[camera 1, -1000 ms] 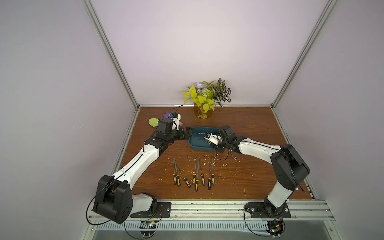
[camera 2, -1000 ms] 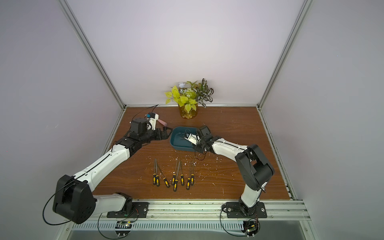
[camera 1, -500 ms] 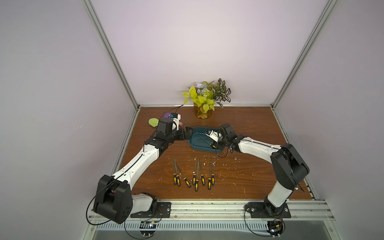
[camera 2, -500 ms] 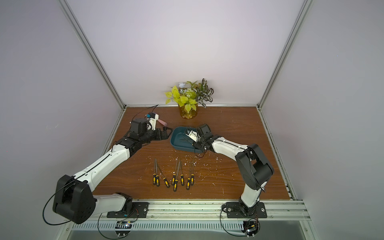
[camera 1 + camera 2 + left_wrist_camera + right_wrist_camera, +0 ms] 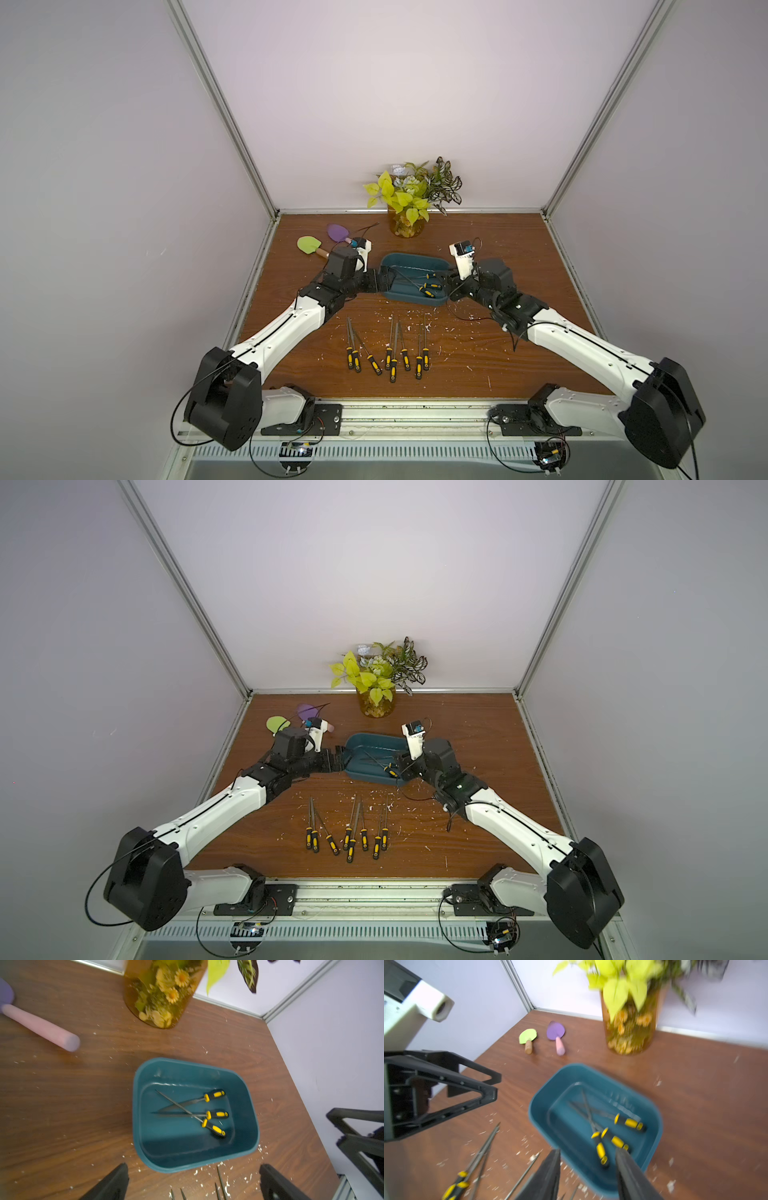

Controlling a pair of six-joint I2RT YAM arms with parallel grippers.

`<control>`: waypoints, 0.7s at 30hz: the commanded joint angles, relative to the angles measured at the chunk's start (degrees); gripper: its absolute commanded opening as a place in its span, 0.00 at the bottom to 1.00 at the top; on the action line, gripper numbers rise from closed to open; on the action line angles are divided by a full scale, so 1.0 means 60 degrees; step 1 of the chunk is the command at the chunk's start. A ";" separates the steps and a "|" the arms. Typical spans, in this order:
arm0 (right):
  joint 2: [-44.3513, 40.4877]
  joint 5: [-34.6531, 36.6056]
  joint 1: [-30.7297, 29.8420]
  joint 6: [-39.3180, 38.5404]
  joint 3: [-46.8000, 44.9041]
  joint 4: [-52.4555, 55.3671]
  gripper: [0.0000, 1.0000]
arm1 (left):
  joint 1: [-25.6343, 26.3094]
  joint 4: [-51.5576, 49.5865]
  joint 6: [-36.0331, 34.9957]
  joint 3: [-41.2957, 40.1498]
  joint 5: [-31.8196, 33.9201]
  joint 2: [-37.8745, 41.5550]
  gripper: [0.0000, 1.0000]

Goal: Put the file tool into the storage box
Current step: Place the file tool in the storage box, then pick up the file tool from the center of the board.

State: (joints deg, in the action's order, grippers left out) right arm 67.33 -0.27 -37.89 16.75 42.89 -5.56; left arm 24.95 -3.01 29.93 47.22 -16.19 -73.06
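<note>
three files [image 5: 217, 1114] lying inside the storage box [image 5: 136, 1105], one thin shank crossed over the other two, yellow-and-black handles bunched toward the box's end nearest the right gripper [image 5: 588, 1149]. parted to a middling gap there, gripping nothing, poised just over that end of the box with one handle right below it; blurred in the right wrist view, so hard to judge the clearance over the rim. spread wide and empty too at the left gripper [image 5: 193, 1165], just beside the opposite end of the box; touching the rim or not, cannot tell in the top views. likeliest trouble, judging from this: clipping the box's wall or the topmost handle with a finger on the way out, and so skidding or tipping a light, shallow tub and spilling the contents. more files [image 5: 390, 361] in a tight row on the robot's side of the box, several touching or overlapping, hence a risk of pinching two at once or flicking a neighbour aside on the next pick. white crumbs [image 5: 259, 1148] scattered between that row and the box, perhaps enough to let a thin shank slip. risk too of a bounce, or of a perch on the rim, for any further file dropped onto the crossed pile. plant jar [image 5: 405, 226], green trowel [image 5: 308, 245] and purple trowel [image 5: 337, 232] behind the box, well apart, no likely hazard.
</note>
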 commanded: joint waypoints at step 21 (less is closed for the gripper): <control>-0.0173 0.2726 -0.4601 0.5429 -0.2483 0.1320 0.53 | 0.3057 -0.0251 0.2675 -0.2475 0.3197 0.1479 1.00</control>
State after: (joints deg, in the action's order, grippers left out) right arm 65.10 13.85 -64.29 46.26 27.62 4.71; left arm 42.39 -5.19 43.11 33.26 -0.51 -64.10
